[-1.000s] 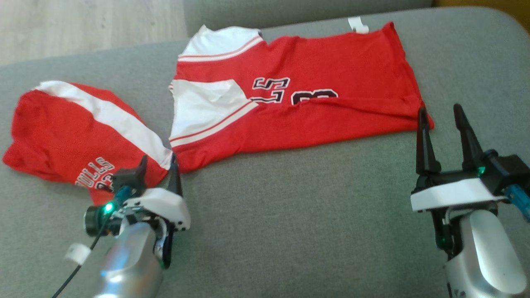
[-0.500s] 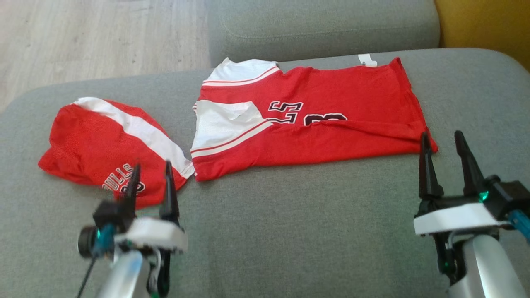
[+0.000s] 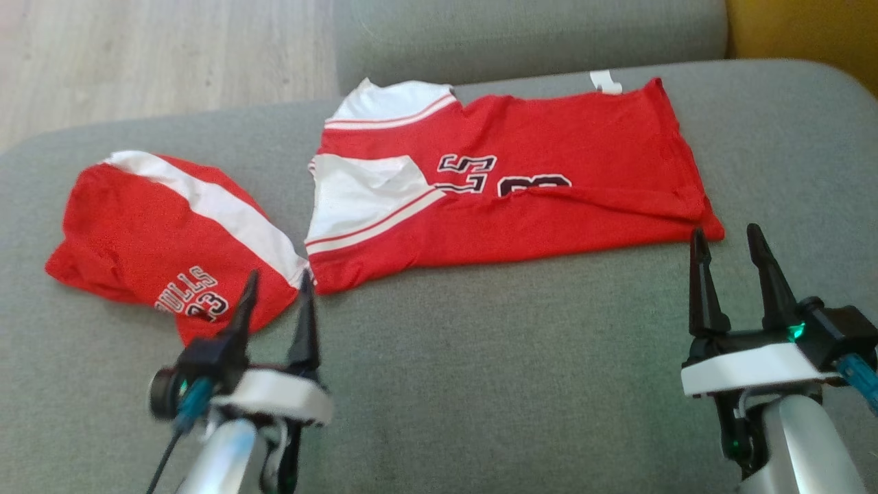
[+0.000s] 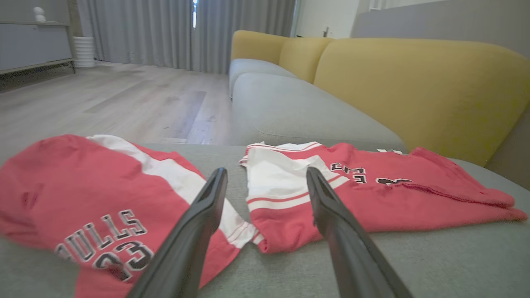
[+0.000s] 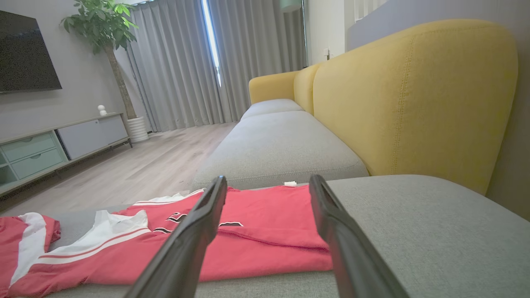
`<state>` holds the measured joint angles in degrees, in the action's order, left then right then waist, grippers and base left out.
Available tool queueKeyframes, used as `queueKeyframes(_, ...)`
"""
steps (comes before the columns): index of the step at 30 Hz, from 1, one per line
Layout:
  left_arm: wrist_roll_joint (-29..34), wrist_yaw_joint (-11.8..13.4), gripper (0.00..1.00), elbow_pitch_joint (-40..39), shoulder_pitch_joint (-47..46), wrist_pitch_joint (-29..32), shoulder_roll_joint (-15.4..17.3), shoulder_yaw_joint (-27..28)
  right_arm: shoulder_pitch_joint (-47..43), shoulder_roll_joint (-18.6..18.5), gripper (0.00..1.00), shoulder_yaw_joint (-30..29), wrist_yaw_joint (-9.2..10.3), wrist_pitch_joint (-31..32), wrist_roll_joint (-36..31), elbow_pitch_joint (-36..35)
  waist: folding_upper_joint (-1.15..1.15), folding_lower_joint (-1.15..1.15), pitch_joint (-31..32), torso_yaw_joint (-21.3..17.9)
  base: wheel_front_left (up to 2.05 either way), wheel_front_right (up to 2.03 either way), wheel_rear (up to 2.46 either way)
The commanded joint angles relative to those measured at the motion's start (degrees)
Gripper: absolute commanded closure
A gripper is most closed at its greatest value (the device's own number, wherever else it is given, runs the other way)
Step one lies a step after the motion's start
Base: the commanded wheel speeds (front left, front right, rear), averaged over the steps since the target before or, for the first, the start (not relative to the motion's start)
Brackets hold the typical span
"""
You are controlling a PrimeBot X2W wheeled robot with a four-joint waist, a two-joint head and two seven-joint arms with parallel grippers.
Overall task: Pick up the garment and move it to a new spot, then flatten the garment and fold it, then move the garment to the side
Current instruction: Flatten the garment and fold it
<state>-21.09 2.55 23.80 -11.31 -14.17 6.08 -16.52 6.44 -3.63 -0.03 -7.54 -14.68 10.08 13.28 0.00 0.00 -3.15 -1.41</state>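
Changed: left gripper point(image 3: 276, 278) turned level, now at the near-right corner of shorts point(image 3: 137, 226); the view has also shifted.
Jaws, both: spread, empty.
Position: right gripper point(image 3: 724, 233) just near of the right corner of jersey point(image 3: 549, 206).
Jersey: far centre of cushion point(image 3: 480, 357), flat, apparently folded once lengthwise.
Shorts: left, bunched.
Outstanding, by judgement: further folds, move aside.

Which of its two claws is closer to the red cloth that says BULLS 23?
Left. The left gripper hangs open at the BULLS 23 cloth's near edge. The right gripper, also open, sits far across the grey cushion, by the jersey's corner.
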Motion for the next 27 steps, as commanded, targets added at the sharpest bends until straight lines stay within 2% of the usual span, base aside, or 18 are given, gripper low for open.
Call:
queueKeyframes(1,0.98,-0.55,0.00,-1.93,-4.46,0.24,0.26,0.67,2.88,0.19,0.00,1.50,0.05,-0.32,-0.16,-2.15,0.00,0.00,-1.23,-0.56,0.00,0.00,0.00)
queueKeyframes(8,4.06,-2.39,0.00,3.83,-11.21,8.13,-0.36,-5.35,5.09,0.02,0.00,1.76,0.05,-0.32,-0.66,-2.21,0.00,0.00,-5.16,-1.97,0.00,0.00,0.00)
queueKeyframes(17,9.64,1.47,0.00,14.00,-17.28,15.26,1.40,-8.96,7.03,0.15,0.00,1.58,0.05,-0.32,-0.99,-2.28,0.00,0.00,-8.49,-2.93,0.00,0.00,0.00)
queueKeyframes(22,11.11,2.99,0.00,16.63,-18.69,15.60,2.15,-9.80,7.02,0.22,0.00,1.11,0.05,-0.32,-1.11,-2.19,0.00,0.00,-8.69,-2.53,0.00,0.00,0.00)
queueKeyframes(27,11.38,3.33,0.00,17.98,-19.98,15.09,2.11,-10.30,7.56,0.30,0.00,1.29,0.05,-0.32,-1.17,-1.93,0.00,0.00,-9.27,-2.28,0.00,0.00,0.00)
